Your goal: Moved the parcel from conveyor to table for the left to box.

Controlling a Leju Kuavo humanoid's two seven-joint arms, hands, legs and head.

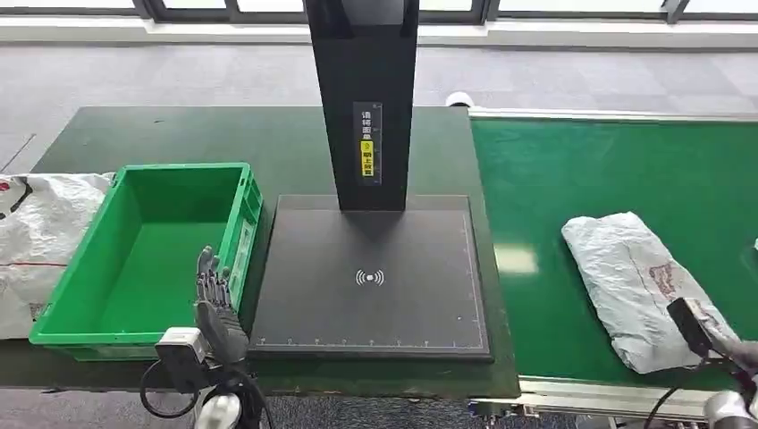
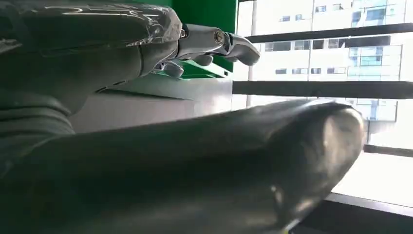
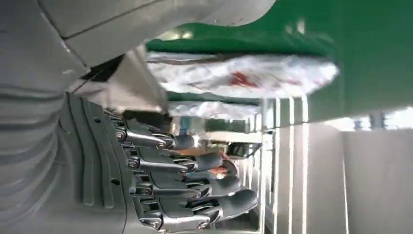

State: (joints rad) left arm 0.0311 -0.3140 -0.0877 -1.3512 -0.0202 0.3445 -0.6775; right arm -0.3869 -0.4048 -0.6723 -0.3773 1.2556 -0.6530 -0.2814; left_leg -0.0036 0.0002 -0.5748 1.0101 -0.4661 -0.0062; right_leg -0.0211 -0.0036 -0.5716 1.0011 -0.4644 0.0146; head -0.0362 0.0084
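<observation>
Green conveyor belt (image 1: 617,170) on my right, dark scan table (image 1: 371,277) in the middle, green box (image 1: 147,255) on my left.

I see the parcel (image 1: 630,286), a crumpled white bag, lying flat on the belt near its front edge. My right hand (image 3: 185,180) sits just beside its near end, fingers (image 3: 219,187) open and holding nothing, not yet around it. My worry: the slack bag could slip or sag out of a shallow pinch, or snag on the belt's edge. My left hand (image 1: 217,308) waits with fingers apart at the box corner.
</observation>
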